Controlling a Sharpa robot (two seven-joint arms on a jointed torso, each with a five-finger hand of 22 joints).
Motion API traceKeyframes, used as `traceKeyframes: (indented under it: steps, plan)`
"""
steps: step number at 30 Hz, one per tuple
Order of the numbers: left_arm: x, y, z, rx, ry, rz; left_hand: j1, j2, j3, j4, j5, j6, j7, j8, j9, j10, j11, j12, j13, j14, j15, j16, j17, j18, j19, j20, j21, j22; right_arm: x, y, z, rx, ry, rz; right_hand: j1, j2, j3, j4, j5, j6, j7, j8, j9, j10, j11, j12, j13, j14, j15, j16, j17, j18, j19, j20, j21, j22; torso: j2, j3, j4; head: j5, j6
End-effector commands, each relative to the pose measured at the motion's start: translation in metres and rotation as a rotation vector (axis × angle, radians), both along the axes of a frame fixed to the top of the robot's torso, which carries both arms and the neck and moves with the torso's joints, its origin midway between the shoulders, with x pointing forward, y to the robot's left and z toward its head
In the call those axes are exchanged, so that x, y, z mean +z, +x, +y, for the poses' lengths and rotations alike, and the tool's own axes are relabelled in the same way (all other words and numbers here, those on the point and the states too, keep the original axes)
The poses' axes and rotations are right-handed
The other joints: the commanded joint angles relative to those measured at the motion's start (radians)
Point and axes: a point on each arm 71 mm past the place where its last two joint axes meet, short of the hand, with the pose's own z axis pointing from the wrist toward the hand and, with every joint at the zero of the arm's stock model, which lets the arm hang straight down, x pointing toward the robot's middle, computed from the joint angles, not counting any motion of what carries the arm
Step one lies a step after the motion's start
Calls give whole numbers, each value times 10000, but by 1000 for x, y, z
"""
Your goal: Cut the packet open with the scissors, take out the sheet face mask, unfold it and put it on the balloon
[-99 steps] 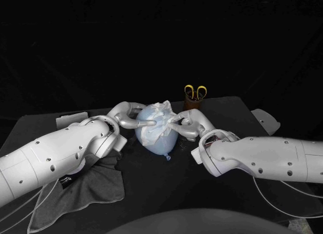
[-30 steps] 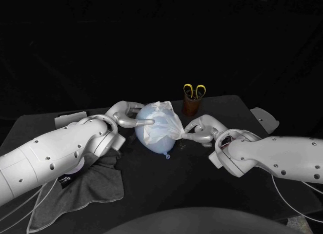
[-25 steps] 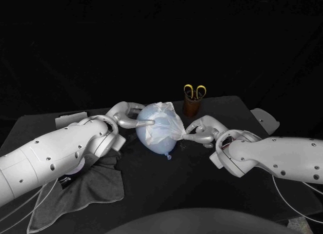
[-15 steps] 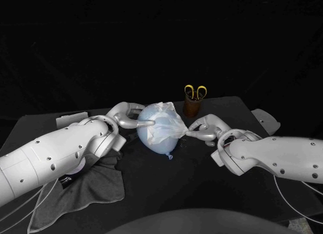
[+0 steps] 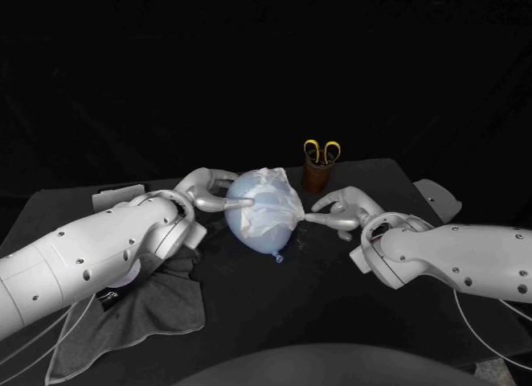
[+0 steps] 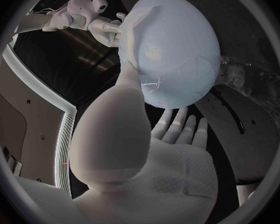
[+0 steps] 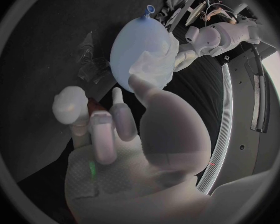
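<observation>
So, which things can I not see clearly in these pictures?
Scissors: blades hidden inside the brown cup, head view.
Balloon: its far side, head view; the balloon itself hides it.
Right hand: where it touches the mask; its thumb covers the contact, right wrist view.

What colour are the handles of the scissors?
Yellow. The scissors show best in the head view, standing in a brown cup.

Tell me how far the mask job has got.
Done: the scissors stand in their cup, and the mask is out and draped over the balloon. In hand: the left hand holds the balloon, thumb on the mask, while the right hand only touches the mask's edge with its thumb. Left: it looks bunched, so spreading it smooth remains.
</observation>
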Motion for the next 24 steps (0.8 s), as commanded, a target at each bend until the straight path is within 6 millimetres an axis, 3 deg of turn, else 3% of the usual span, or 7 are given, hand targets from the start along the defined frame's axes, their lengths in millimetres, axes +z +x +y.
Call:
traceKeyframes:
  steps: [1, 7, 10, 14, 24]
  plan:
    - [-1, -1, -2, -104, 20, 90, 86, 12, 9, -12, -36, -13, 1348, 55, -15, 10, -3, -43, 7, 55, -16, -35, 0, 152, 47, 10, -20, -16, -2, -3, 0, 346, -196, 421, 27, -92, -199, 147, 53, -119, 66, -47, -32, -69, 62, -25, 87, 770, 64, -27, 1781, 128, -38, 70, -54, 891, -7, -12, 3, -1, -14]
    - [-1, -1, -2, -105, 20, 87, 86, 12, 9, -12, -36, -13, 1348, 55, -15, 10, -3, -43, 7, 55, -16, -35, 0, 152, 47, 10, -20, -16, -5, -13, -1, -74, 361, 754, 307, 300, -383, 487, 365, 509, -103, 139, -76, 693, -95, 806, 764, 966, -67, 180, 2339, 26, 437, 44, 866, 1124, 1, -12, -3, -22, -13]
    - [-1, -1, -2, -108, 20, 89, 86, 12, 9, -12, -36, -13, 1348, 55, -15, 10, -3, -43, 7, 55, -16, -35, 0, 152, 47, 10, -20, -16, -6, -18, 1, -579, 1013, 606, 278, 299, -489, 606, 373, 569, -118, 101, -126, 843, -110, 973, 911, 1008, -84, 228, 2476, -8, 538, 23, 1063, 1179, 3, -10, -12, -30, -25]
    - [-1, -1, -2, -119, 18, 91, 86, 12, 9, -12, -36, -13, 1348, 55, -15, 10, -3, -43, 7, 55, -16, -35, 0, 152, 47, 10, -20, -16, -8, -25, 8, -1120, 2208, 495, 362, 400, -724, 871, 207, 855, -192, 11, -256, 1676, -183, 1965, 1892, 1052, -149, 280, 2634, -173, 964, -48, 2055, 1469, 10, 1, 12, -45, -33]
    - [-1, -1, -3, -128, 14, 93, 83, 17, 14, -13, -35, -22, 1349, 54, -22, 8, -2, -59, 7, 63, -16, -44, 0, 157, 41, 10, -24, -20, -20, -38, 33, -1406, 4455, 1683, 524, 363, -906, 925, 140, 852, -157, -236, -422, 1878, -148, 2221, 2160, 1052, -130, 280, 2634, -211, 1031, -49, 2247, 1541, 7, -17, 6, -80, -66]
